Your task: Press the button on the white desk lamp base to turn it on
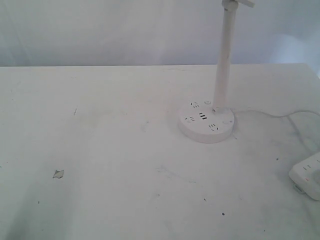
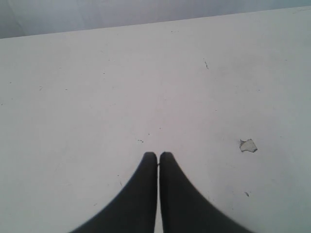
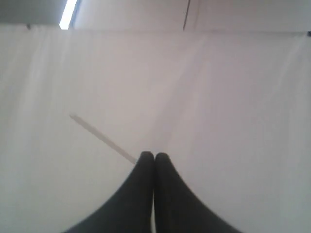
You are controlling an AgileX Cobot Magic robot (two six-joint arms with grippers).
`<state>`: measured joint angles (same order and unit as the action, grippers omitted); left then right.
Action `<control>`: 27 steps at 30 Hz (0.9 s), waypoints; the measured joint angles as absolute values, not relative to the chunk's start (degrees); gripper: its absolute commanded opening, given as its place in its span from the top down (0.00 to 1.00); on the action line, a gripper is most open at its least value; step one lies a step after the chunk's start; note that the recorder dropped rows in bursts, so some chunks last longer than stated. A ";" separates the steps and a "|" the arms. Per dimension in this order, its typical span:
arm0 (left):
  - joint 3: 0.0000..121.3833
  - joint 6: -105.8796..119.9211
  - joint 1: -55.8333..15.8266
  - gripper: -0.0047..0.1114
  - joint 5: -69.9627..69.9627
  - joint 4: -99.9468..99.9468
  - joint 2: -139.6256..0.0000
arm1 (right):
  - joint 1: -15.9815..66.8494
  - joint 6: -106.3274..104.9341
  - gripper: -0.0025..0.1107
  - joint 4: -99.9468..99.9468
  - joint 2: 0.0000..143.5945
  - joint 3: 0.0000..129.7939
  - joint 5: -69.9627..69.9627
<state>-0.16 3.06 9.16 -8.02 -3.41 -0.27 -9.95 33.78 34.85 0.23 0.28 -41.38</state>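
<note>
Meanwhile, lamp base stands apart from both clenched grippers

We see the white desk lamp base (image 1: 207, 125) resting on the table (image 1: 110, 150), right of centre in the exterior view, its pole (image 1: 223, 65) upright; a power strip (image 1: 307, 176) lies at the right edge, well apart; our left gripper (image 2: 158, 155) is clenched over the tabletop, fingers touching; our right gripper (image 3: 154, 156) is likewise clenched, grasping nothing.

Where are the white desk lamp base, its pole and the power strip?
white desk lamp base (image 1: 206, 123): exterior view, middle of its top face.
pole (image 1: 224, 57): exterior view, mid-shaft.
power strip (image 1: 307, 176): exterior view, top face.
</note>
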 measured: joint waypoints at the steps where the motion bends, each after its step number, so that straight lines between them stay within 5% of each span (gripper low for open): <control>1: -0.16 3.06 9.16 0.95 -8.02 -3.41 -0.27 | -9.95 36.18 0.98 34.85 0.23 0.28 -43.59; 17: -0.16 3.06 9.16 0.95 -8.02 -3.41 -0.27 | -9.95 58.95 0.98 26.44 0.10 0.13 -63.88; 27: -0.16 3.06 9.16 0.95 -8.02 -3.41 -0.27 | -9.95 63.49 0.98 59.76 6.79 18.50 -44.12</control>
